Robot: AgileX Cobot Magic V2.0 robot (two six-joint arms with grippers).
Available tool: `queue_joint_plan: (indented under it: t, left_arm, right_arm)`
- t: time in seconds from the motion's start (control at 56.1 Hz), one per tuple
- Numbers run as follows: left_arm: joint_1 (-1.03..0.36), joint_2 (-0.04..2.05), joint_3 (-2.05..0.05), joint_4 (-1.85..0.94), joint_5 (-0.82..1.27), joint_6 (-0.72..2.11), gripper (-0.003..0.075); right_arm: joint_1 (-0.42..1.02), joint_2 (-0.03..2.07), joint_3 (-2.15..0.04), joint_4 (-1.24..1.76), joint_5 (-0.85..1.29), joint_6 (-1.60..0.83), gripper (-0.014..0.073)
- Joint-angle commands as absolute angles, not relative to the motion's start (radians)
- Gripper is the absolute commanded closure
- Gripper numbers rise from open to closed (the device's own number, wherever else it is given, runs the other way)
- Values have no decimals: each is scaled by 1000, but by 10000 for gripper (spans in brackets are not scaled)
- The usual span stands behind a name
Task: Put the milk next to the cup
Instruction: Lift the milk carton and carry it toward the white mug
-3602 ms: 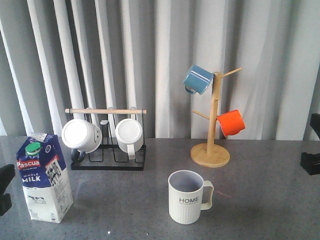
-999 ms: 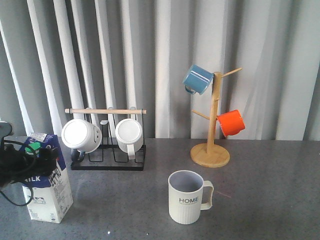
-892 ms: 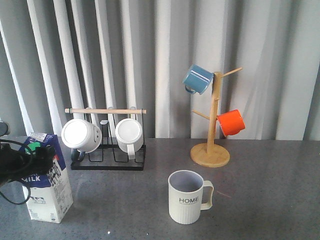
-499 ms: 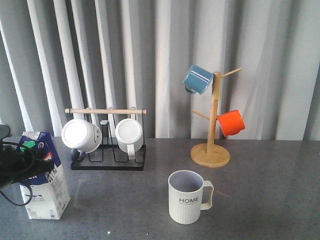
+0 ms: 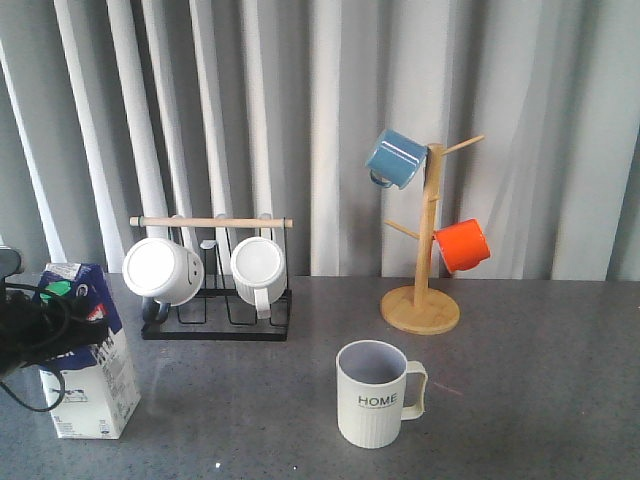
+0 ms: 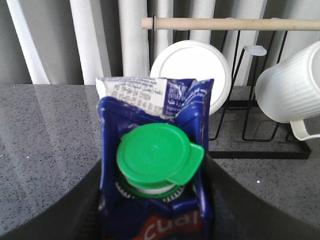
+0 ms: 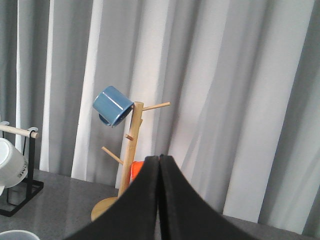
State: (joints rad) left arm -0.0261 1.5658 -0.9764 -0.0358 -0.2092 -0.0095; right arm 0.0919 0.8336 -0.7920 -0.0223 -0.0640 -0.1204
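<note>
The milk [image 5: 95, 378], a blue-and-white carton with a green cap, stands at the table's front left. My left gripper [image 5: 55, 322] is shut on its upper part; in the left wrist view the fingers [image 6: 87, 200] press both sides of the milk [image 6: 150, 107] below the cap. The cup [image 5: 372, 395], cream-white and ribbed with "HOME" on it, stands right of centre, well apart from the milk, handle to the right. My right gripper [image 7: 159, 159] is shut and empty, raised and out of the front view. The cup's rim [image 7: 12, 235] shows at that view's corner.
A black rack [image 5: 215, 322] with a wooden bar holds two white mugs behind the milk. A wooden mug tree [image 5: 427, 250] with a blue mug [image 5: 395, 158] and an orange mug [image 5: 462, 245] stands behind the cup. A grey curtain closes the back.
Over the last second the carton has shifted slightly left and up in my left gripper and turned a little. In the last half second nothing has moved.
</note>
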Motion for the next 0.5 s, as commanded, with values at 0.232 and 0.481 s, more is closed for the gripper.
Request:
queue_joint_plan:
  t: [0.232,0.481]
  left_arm:
    - [-149,1414,-1008,-336,-312,191,726]
    - [-386,1406,-1015,-1012,-517,848,726]
  right_arm:
    - [85,830,-825,-29,-133,-122,602]
    - [85,830,-825,-29,-133,-122,602]
